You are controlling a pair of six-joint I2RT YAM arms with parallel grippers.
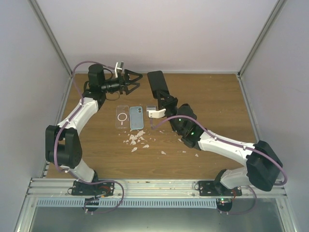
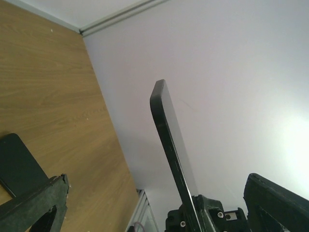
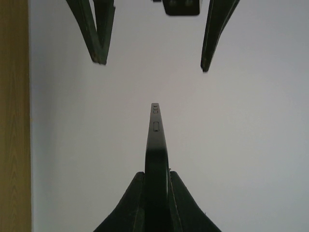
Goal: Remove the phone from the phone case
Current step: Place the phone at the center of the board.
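Note:
My right gripper (image 1: 165, 102) is shut on one end of a black phone (image 1: 158, 84) and holds it flat above the back of the table. The right wrist view shows it edge-on (image 3: 155, 140), clamped between the fingers (image 3: 130, 203), side buttons showing. I cannot tell whether a case is on it. My left gripper (image 1: 139, 81) is open, level with the phone's top and just left of it, touching nothing. Its fingers (image 3: 96, 29) straddle the phone's line. A clear phone case (image 1: 122, 117) and a light blue phone (image 1: 136, 117) case lie flat side by side.
Small white scraps (image 1: 137, 140) are scattered on the wooden table (image 1: 217, 106) in front of the clear case. White walls enclose the table on three sides. A metal rail (image 1: 154, 186) runs along the near edge by the arm bases.

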